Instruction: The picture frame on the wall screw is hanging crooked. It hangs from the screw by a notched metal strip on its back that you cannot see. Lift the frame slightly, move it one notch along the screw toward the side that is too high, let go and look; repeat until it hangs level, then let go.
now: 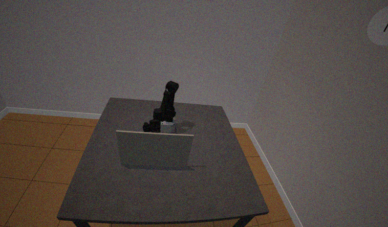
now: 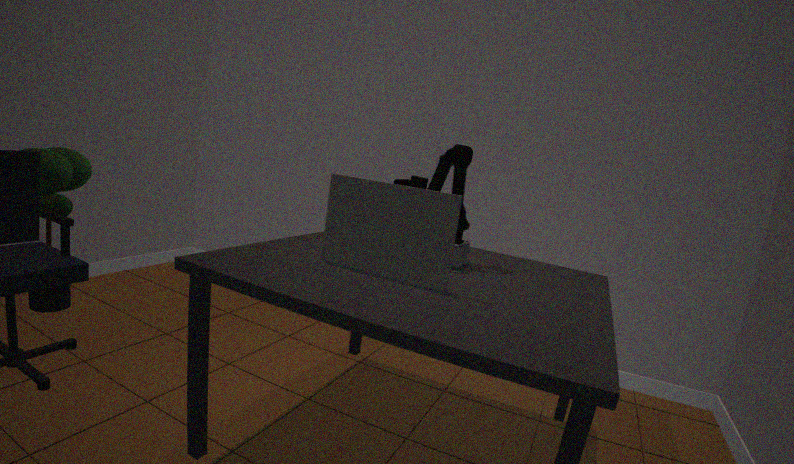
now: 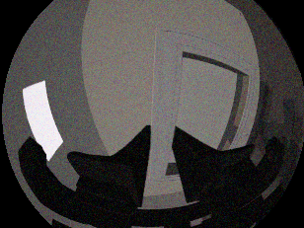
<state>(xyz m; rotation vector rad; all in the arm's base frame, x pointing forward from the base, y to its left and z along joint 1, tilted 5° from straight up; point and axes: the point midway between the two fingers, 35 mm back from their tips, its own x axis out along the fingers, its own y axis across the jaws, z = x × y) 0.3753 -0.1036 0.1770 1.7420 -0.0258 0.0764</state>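
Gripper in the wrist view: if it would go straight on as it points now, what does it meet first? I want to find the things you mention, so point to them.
The gripper (image 3: 160, 129) already has the picture frame (image 3: 166, 88) between its fingers; next comes probably the upright panel (image 1: 156, 149) (image 2: 394, 224) (image 3: 118, 73) behind, though depth is unclear.

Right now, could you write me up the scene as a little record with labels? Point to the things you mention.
pincer (image 3: 160, 129): closed on the picture frame
picture frame (image 3: 168, 63): pale border, its side bar between the fingers
upright board (image 1: 154, 150) (image 2: 391, 227): stands on the table, hides the frame from top and exterior views
table (image 1: 167, 194) (image 2: 527, 322): dark grey
arm (image 1: 167, 105) (image 2: 458, 178): black, behind the board
frame level: cannot tell
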